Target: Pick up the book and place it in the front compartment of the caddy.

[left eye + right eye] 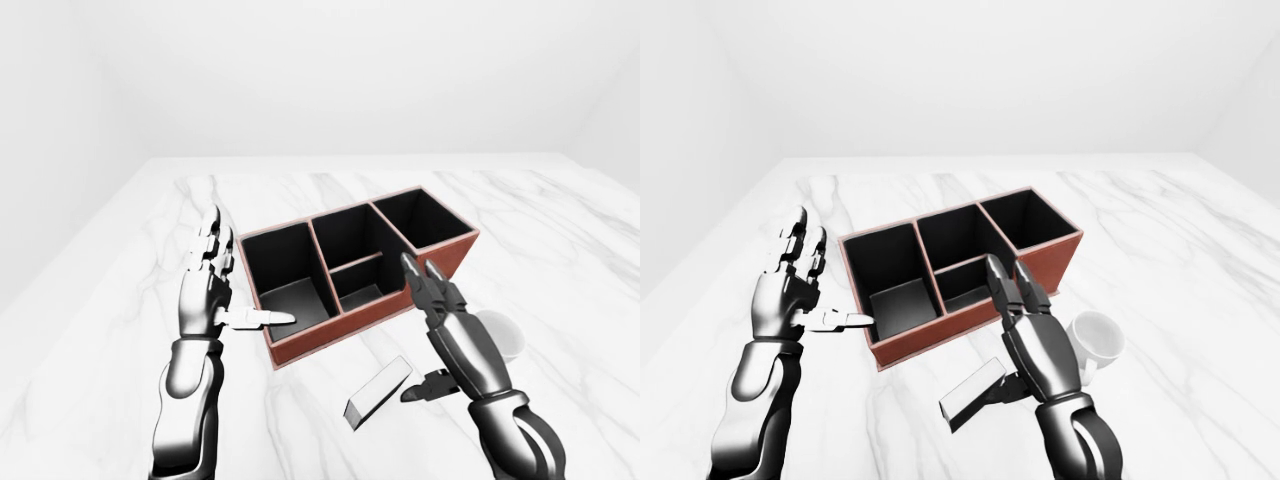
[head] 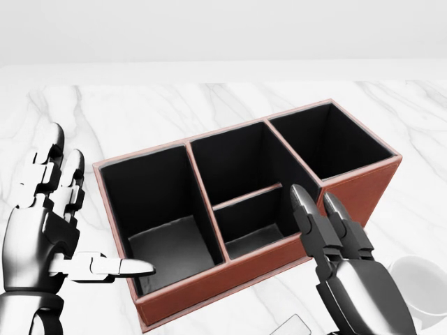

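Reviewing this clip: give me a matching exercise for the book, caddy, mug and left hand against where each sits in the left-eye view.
Things:
1. book
2. caddy
3. mug
4. left hand

Places:
A. centre of the view, on the marble
B. left of the caddy, fingers open
C. lying flat below the caddy
D. right of the right hand, partly hidden by it

Pairs: 1-C, 2-A, 3-D, 4-B
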Tool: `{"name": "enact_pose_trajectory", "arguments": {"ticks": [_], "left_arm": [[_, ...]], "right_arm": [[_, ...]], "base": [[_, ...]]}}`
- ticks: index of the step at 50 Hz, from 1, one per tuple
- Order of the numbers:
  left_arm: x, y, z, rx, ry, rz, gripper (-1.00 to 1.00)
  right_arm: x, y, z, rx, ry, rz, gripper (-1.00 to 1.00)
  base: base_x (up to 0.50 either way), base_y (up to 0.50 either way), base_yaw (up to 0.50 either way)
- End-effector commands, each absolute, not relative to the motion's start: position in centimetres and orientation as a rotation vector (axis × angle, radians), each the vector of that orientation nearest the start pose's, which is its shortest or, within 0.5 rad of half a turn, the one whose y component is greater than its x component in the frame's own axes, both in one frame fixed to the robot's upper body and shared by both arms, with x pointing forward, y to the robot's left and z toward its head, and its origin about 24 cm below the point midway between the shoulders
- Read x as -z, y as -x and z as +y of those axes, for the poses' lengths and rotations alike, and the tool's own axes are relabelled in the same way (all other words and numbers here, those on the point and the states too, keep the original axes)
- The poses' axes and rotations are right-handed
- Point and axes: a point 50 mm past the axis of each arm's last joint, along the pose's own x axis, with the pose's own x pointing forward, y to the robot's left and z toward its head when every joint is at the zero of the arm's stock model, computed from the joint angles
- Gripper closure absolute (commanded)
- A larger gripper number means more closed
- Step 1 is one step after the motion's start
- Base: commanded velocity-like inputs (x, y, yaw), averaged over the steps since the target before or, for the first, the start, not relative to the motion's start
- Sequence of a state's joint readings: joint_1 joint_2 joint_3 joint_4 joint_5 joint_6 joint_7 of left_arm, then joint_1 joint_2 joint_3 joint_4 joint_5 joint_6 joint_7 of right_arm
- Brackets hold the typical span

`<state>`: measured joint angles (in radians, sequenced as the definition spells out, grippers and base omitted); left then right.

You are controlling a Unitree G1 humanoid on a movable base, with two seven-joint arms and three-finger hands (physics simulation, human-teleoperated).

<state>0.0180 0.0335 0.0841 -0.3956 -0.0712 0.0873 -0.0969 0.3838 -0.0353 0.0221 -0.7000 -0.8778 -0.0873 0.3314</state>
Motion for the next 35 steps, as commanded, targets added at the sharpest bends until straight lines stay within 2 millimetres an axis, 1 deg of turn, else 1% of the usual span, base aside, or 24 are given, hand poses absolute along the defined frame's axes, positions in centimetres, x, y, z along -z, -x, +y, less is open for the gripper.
{"name": "enact_pose_trajectory", "arguments": {"ticks": [1, 9, 24, 35], "left_arm": [[-12.1, -24.0, 16.8, 0.030, 0.008, -0.295, -1.00], [-12.0, -24.0, 16.8, 0.030, 0.008, -0.288, -1.00], [-11.8, -24.1, 16.8, 0.030, 0.006, -0.280, -1.00], [-11.6, -24.0, 16.7, 0.032, 0.004, -0.273, -1.00]], "right_arm": [[-11.4, -17.3, -14.6, -0.150, 0.999, -0.201, -1.00], [-10.9, -17.6, -14.4, -0.154, 1.012, -0.198, -1.00], [-10.9, -17.7, -14.2, -0.172, 1.017, -0.208, -1.00], [-9.9, -17.4, -14.3, -0.194, 1.025, -0.165, -1.00]], "base": [[0.00, 0.00, 0.00], [0.00, 0.00, 0.00], [0.00, 0.00, 0.00], [0.00, 0.00, 0.00]]}}
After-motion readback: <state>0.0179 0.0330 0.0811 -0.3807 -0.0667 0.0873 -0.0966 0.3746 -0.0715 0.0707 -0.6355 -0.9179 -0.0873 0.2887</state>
